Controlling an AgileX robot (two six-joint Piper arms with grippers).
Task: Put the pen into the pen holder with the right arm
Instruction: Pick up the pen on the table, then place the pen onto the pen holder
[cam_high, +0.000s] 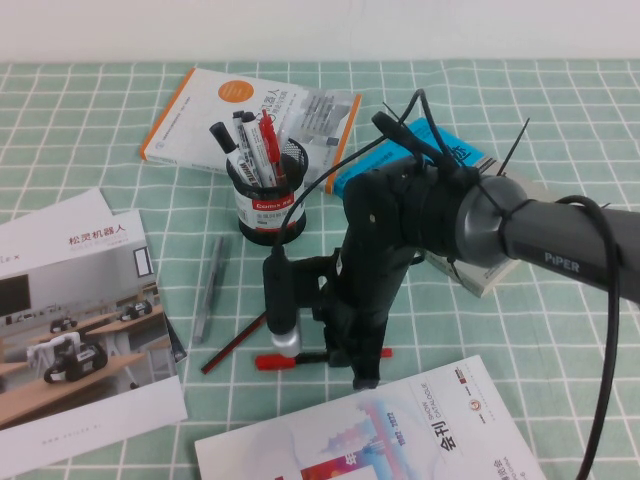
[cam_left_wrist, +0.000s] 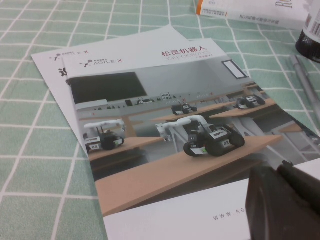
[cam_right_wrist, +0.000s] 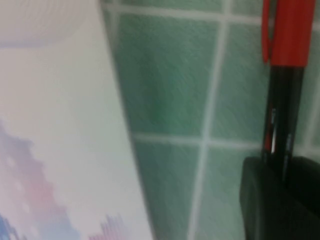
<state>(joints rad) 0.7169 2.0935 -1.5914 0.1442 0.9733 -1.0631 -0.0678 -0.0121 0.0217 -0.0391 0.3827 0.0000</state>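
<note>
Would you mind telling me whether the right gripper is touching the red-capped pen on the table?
Touching. In the right wrist view the pen runs straight into the black fingers of the right gripper with no gap. The left gripper sits over a brochure.

Glossy plastic pen (cam_right_wrist: 281, 100), checked cloth (cam_high: 120, 150)

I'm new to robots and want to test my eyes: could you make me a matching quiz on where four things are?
Things: 1 pen; 2 pen holder; 3 left gripper; 4 right gripper.
Places: A above the brochure; B down at the pen; C lying by the pencil; D by the orange-edged book.
Pairs: 1-C, 2-D, 3-A, 4-B.
</note>
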